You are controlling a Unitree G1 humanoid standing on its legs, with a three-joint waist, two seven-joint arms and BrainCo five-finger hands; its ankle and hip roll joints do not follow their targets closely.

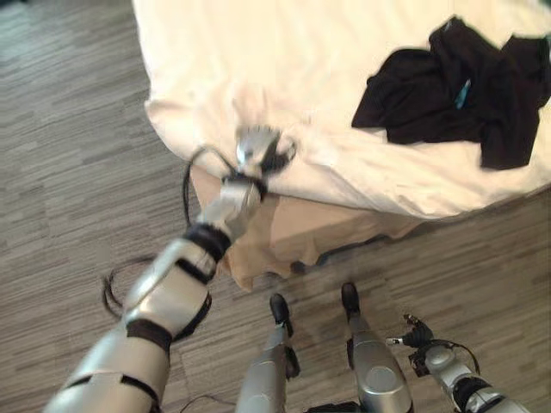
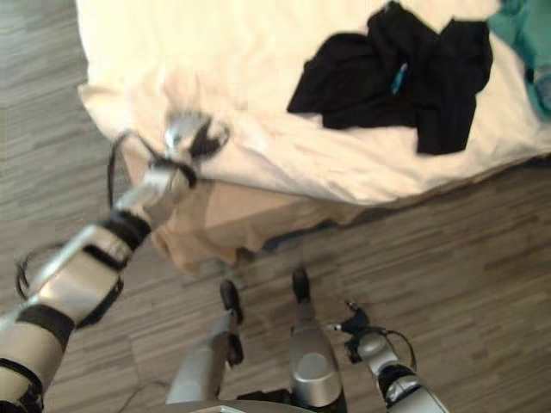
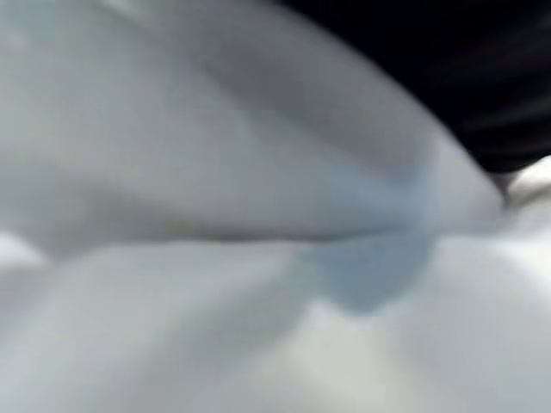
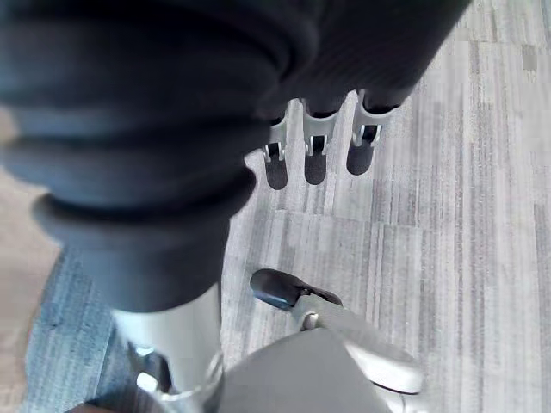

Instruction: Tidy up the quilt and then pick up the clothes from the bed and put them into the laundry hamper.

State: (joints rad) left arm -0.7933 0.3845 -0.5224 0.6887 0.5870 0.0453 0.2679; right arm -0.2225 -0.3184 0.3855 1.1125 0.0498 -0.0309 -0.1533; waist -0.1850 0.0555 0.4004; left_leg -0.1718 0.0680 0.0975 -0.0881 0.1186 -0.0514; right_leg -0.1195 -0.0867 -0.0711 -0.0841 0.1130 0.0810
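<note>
Left robot hand [image 1: 258,148]: at the near-left edge of the quilt [image 1: 284,77], in its folds; grip cannot be told.
Right robot hand [image 4: 314,159]: low at near right over the floor [image 1: 77,172], fingers hanging relaxed, holding nothing.
Black clothes [image 1: 456,90]: heaped on the bed's right part, near its edge.
Teal garment [image 2: 521,34]: far right.
Open room: bare floor left of and in front of the bed.

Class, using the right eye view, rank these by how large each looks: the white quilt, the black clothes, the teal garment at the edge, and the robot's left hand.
1. White quilt
2. Black clothes
3. Teal garment and left hand: unsure, since the garment is cut off by the frame edge.
</note>
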